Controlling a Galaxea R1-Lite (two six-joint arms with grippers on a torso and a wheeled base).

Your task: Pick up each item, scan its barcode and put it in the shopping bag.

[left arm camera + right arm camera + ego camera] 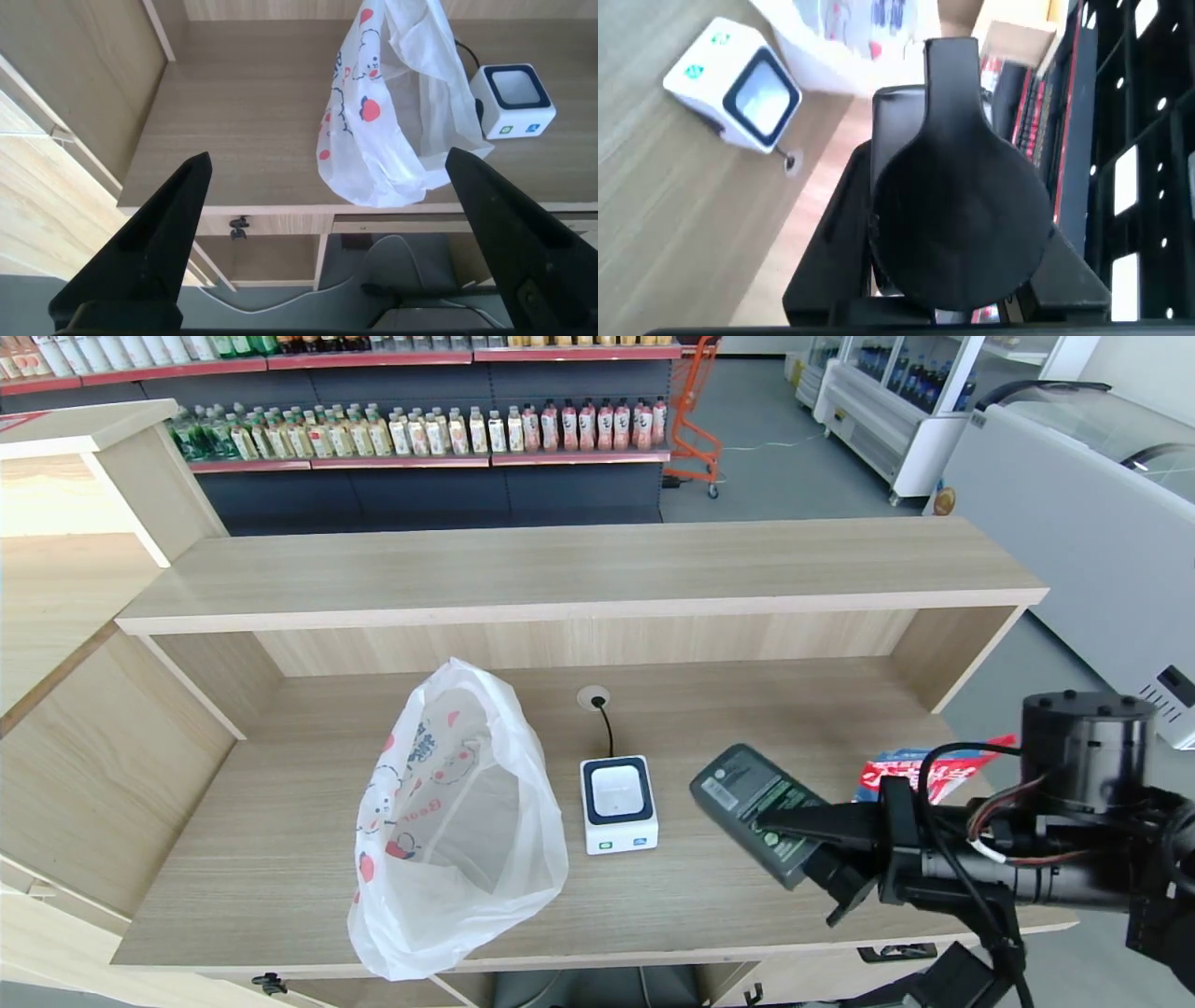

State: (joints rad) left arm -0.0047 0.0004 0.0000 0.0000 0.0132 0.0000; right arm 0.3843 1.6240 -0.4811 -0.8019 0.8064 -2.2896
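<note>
The counter [280, 821] carried the white shopping bag [457, 821] by its front edge, left of centre. Over its right half the right gripper [794, 845] clamped a dark flat packet [742, 793], just beside the central scanner [618, 801]. I judged the packet's label should face the scanner window squarely. The left gripper [329, 161] gaped wide off the front-left corner.
</note>
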